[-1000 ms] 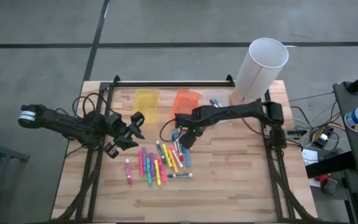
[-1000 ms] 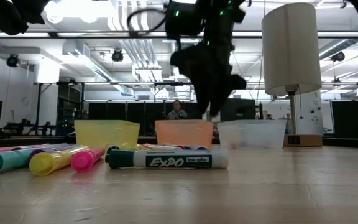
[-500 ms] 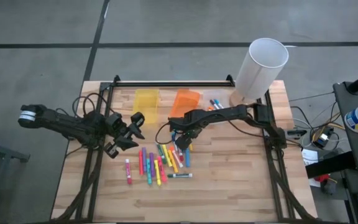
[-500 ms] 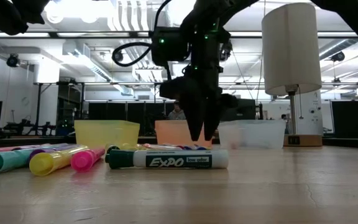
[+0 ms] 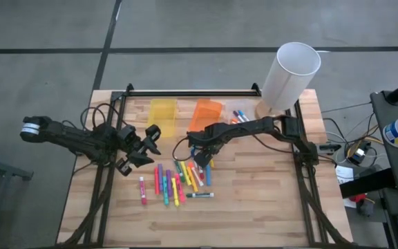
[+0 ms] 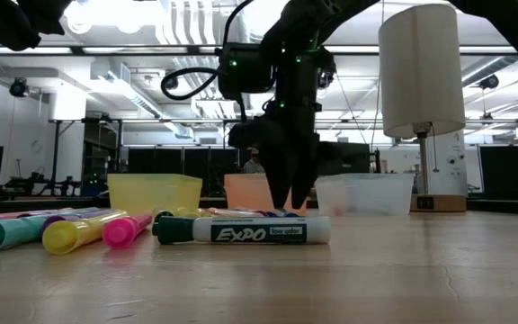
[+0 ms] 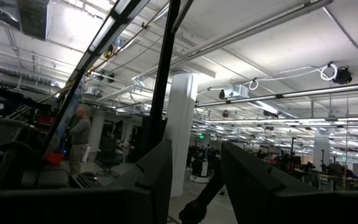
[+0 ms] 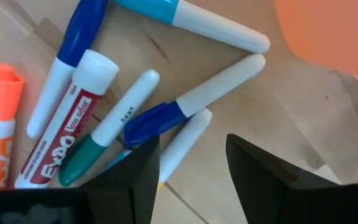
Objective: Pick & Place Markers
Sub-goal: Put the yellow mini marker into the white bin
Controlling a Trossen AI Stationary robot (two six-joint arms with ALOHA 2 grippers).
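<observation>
Several coloured markers point(image 5: 178, 181) lie in a loose pile on the wooden table point(image 5: 254, 200). My right gripper point(image 5: 203, 162) points down over the pile's far right part, open, its fingertips just above the markers point(image 6: 291, 205). In the right wrist view its fingers point(image 8: 135, 177) stand on either side of the end of a white marker point(image 8: 182, 146), beside a blue-capped one point(image 8: 160, 118); I see no touch. My left gripper point(image 5: 144, 147) hangs open in the air at the table's left, tipped upward point(image 7: 194, 180).
A yellow bin point(image 5: 162, 111), an orange bin point(image 5: 206, 112) and a clear bin point(image 5: 244, 114) holding a few markers stand along the far side. A tall white cylinder point(image 5: 289, 76) stands at the far right corner. A green-capped Expo marker point(image 6: 241, 231) lies near the front.
My right gripper has come down onto the marker pile, drifting a little toward the table's left and near edges; its fingertips have sunk from well above the markers to just over them. The markers lie as before.
</observation>
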